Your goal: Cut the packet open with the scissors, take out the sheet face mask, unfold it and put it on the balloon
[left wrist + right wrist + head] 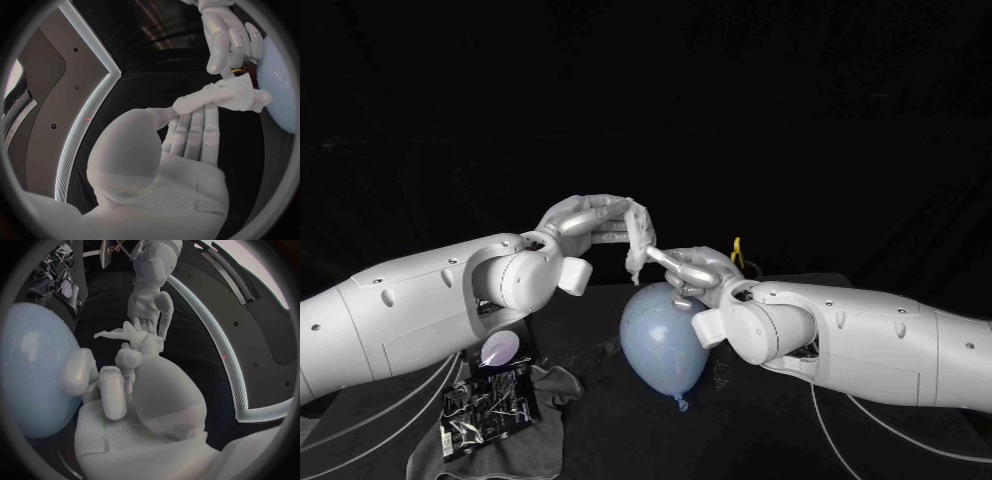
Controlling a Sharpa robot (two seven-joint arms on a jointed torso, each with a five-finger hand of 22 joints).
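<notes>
Above one pale blue balloon (658, 345), one bunched white sheet mask (638, 252).
My left hand (596, 225) pinches it; the right hand (692, 272)'s hold I cannot tell.

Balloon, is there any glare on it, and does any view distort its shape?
Head view: soft pale highlights on the balloon, no harsh glare. Right wrist view: the fisheye swells it along the circle's rim, one bright patch. Left wrist view: a curved sliver beside the mask.

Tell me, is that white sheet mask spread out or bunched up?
Bunched up: the white sheet face mask is a crumpled strip held between the left hand and right hand, by the pale blue balloon.
</notes>
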